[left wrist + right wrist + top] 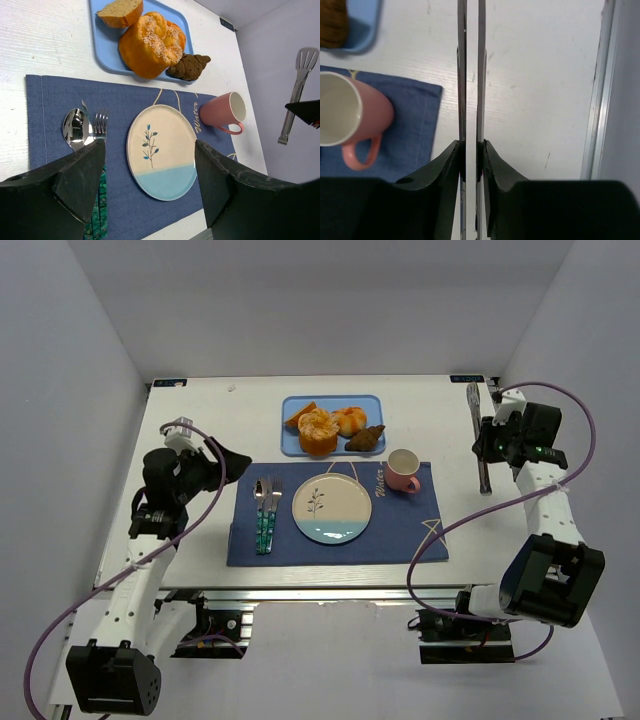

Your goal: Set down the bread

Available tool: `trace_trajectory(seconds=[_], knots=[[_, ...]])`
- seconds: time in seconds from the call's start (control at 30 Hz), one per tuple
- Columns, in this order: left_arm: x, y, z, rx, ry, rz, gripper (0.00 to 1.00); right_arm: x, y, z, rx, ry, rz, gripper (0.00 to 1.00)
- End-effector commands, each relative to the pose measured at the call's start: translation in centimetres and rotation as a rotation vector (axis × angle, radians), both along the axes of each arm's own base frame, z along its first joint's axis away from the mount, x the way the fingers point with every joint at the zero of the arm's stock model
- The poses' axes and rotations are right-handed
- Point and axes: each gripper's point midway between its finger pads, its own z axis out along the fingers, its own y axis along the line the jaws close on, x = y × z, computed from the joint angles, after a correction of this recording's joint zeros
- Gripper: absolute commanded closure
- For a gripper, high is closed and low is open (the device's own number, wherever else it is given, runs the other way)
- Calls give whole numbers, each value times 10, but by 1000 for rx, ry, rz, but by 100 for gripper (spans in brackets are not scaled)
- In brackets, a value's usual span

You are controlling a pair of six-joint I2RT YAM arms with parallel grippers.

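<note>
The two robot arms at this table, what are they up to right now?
The right gripper is clamped on a pair of metal tongs over the right side of the table, away from the food. The left gripper is open and holds nothing, near the left edge of the blue placemat. The bread, a small dark croissant, lies on the blue tray beside an orange bun. The plate on the placemat is bare, so the bread is not yet placed.
</note>
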Motion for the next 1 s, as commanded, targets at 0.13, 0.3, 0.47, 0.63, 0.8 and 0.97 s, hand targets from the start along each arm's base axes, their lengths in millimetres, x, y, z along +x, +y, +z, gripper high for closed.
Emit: trace_trajectory(seconds=[0.13,0.3,0.47,0.63,0.8,0.97], knots=[[-8,2,8,-4,-17,14,19,8,29,41,118,-69,131,64],[-12,2,9,-8,-22,17,19,11,38,55,155,-93,169,61],[-14,3,9,-7,-20,23,18,12,38,55,169,-86,164,61],[-15,4,8,-5,-15,25,18,13,38,52,172,-77,163,60],[-15,3,8,-8,-17,21,18,15,39,54,165,-75,173,60],[-13,2,7,-7,-13,18,18,17,55,57,156,-61,232,60]])
